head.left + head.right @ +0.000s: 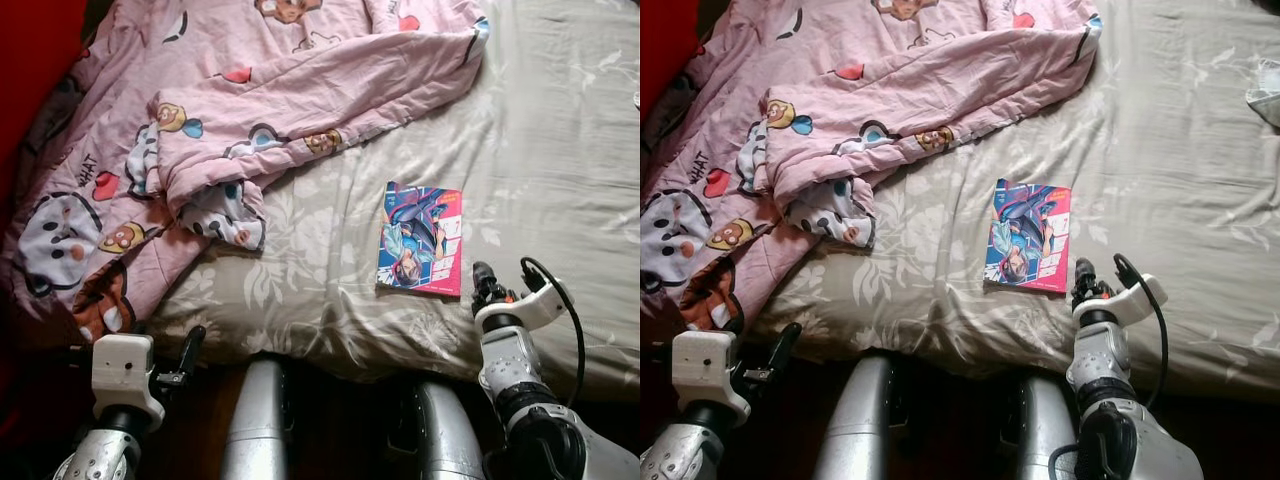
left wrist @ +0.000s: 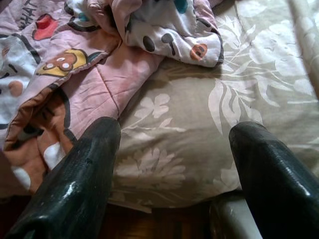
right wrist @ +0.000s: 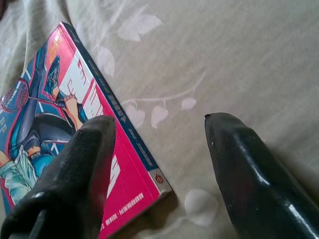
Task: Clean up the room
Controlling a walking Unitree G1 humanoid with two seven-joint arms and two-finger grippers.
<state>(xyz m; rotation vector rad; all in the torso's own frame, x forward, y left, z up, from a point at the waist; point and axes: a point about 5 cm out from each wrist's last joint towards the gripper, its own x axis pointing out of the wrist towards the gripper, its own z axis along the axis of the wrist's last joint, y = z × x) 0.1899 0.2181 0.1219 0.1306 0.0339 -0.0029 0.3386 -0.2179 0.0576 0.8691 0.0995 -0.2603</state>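
Where the bed point(image 1: 560, 150) meets the robot's left side, a pink quilt point(image 1: 250, 90) printed with cartoon animals lies crumpled, spreading from the far edge down over the near left corner. One folded flap of it, showing a white underside with dark spots, rests on the sheet point(image 1: 330, 290), which is pale grey-beige with a white leaf pattern. Low on the left, the left gripper point(image 1: 188, 352) hangs just off the near edge of the bed, below the quilt's hanging corner. In the left wrist view its two black fingers point(image 2: 79, 184) stand wide apart with nothing between them, and the quilt's edge and the leafy sheet lie beyond them.

Nearer the middle, the robot's two silver legs point(image 1: 255, 420) show below the mattress edge. Right of centre, a book point(image 1: 421, 239) with a bright pink and blue illustrated cover lies flat on the bare sheet, well apart from the quilt and close to the near edge of the bed.

Just right of the book's near corner, the right gripper point(image 1: 483, 282) is low at the sheet. In the right wrist view its fingers point(image 3: 249, 169) are spread wide, one over the book's point(image 3: 75, 124) pink cover and the other over the sheet point(image 3: 239, 55) beside its spine, gripping nothing.
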